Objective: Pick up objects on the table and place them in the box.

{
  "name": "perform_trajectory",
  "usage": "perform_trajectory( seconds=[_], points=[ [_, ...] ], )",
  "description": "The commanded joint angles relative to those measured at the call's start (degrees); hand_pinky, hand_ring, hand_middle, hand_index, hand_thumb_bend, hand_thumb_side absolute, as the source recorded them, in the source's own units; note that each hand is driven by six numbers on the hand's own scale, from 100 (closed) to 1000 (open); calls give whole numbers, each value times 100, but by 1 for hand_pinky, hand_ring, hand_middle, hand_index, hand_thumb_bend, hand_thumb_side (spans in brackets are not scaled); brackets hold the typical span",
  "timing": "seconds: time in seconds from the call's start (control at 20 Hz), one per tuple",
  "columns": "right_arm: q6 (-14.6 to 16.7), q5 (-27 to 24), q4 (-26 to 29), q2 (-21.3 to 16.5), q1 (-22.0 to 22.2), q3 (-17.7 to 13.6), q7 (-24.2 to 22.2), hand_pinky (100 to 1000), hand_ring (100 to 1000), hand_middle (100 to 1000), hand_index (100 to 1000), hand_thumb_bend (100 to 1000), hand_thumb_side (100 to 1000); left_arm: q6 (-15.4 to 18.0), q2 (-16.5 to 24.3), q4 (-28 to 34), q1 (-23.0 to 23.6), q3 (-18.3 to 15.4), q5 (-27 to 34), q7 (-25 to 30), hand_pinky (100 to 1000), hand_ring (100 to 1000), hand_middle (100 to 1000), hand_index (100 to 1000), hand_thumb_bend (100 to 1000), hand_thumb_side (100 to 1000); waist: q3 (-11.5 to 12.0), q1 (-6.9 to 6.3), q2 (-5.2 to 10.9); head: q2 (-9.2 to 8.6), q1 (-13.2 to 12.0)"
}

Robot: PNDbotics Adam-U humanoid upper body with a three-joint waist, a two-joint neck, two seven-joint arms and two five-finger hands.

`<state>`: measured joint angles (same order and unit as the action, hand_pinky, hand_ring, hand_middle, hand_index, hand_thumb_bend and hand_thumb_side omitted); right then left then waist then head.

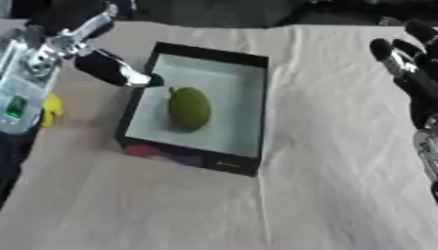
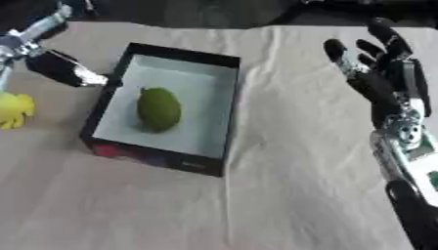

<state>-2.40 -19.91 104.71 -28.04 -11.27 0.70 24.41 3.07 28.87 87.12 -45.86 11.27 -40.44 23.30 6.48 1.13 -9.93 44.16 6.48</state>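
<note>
A black-walled box (image 1: 256, 63) with a pale floor lies left of centre on the cloth. Inside it rests a green oval fruit (image 1: 189, 107). A yellow object (image 2: 13, 110) lies on the cloth left of the box. My left hand (image 1: 104, 68) hovers at the box's left wall, above and right of the yellow object, fingers straight and holding nothing. My right hand (image 2: 382, 73) stands open at the right edge, fingers pointing up, well apart from the box.
A beige cloth (image 1: 325, 161) covers the table, with wrinkled bare room in front and to the right of the box. Dark shapes run along the far edge.
</note>
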Motion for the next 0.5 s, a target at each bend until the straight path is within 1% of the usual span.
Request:
perform_trajectory(
  seconds=[0.05, 0.15, 0.25, 0.5],
  points=[
    [22, 25, 90, -207, -17, -93, 42, 934, 874, 908, 856, 731, 323, -317, 789, 65, 107, -433, 269, -140, 877, 750, 771, 865, 699, 459, 22, -17, 127, -5, 78],
    [25, 27, 95, -214, -12, -101, 53, 934, 874, 908, 856, 731, 323, -418, 1145, -98, 283, -628, 350, -155, 879, 756, 776, 870, 699, 449, 32, -16, 124, -5, 123],
    [25, 28, 98, -214, -10, -106, 59, 934, 874, 908, 856, 731, 323, -469, 1411, -262, 437, -786, 399, -167, 880, 759, 778, 873, 702, 434, 25, -11, 120, -5, 139],
    [24, 28, 100, -211, 5, -114, 67, 933, 872, 908, 856, 732, 322, -430, 1947, -631, 766, -1025, 608, -103, 884, 769, 785, 886, 728, 419, -3, -3, 113, -5, 109]
  ],
)
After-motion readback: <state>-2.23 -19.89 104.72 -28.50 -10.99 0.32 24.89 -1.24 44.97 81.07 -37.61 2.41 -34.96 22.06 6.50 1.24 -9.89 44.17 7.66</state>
